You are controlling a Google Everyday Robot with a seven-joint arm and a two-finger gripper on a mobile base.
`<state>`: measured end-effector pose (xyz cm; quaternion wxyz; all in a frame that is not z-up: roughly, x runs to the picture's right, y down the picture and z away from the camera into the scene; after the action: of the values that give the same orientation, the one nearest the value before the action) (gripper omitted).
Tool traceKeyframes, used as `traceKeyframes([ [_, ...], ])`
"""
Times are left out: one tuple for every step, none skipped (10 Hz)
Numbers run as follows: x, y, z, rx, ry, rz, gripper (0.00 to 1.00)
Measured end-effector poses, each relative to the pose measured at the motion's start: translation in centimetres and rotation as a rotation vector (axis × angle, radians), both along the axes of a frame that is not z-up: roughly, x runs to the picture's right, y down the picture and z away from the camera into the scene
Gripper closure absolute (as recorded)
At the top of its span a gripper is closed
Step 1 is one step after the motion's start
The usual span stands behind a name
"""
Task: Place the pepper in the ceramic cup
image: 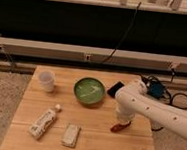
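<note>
The pepper (121,126) is a small dark red-brown tapered item at the right front of the wooden table (94,145). My gripper (121,121) hangs from the white arm that reaches in from the right. It is right over the pepper and hides the pepper's top. I cannot tell whether the pepper rests on the table or is lifted. The white ceramic cup (46,80) stands upright at the far left of the table, well away from the gripper.
A wide green bowl (89,90) stands between the cup and the arm. A flat black object (115,89) lies right of the bowl. A white tube (43,122) and a small pale packet (71,135) lie at the front left. Cables (177,98) lie off the table's right edge.
</note>
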<state>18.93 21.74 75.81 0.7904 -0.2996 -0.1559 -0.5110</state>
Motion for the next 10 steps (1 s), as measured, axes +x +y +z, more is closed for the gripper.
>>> traceKeyframes([
  [0.3,0.0,0.2,0.013,0.01,0.02,0.27],
  [0.6,0.1,0.5,0.021,0.02,0.033,0.22],
  [1.0,0.2,0.9,0.027,0.035,0.046,0.2],
  [1.5,0.3,1.2,0.027,0.051,0.056,0.2],
  [2.0,0.5,1.4,0.025,0.065,0.066,0.2],
  [2.5,0.6,1.5,0.021,0.081,0.071,0.2],
  [2.9,0.6,1.6,0.016,0.092,0.076,0.2],
  [3.2,0.7,1.7,0.013,0.101,0.078,0.2],
  [3.5,0.7,1.7,0.007,0.107,0.082,0.2],
  [3.8,1.1,2.1,-0.011,0.113,0.097,0.2],
])
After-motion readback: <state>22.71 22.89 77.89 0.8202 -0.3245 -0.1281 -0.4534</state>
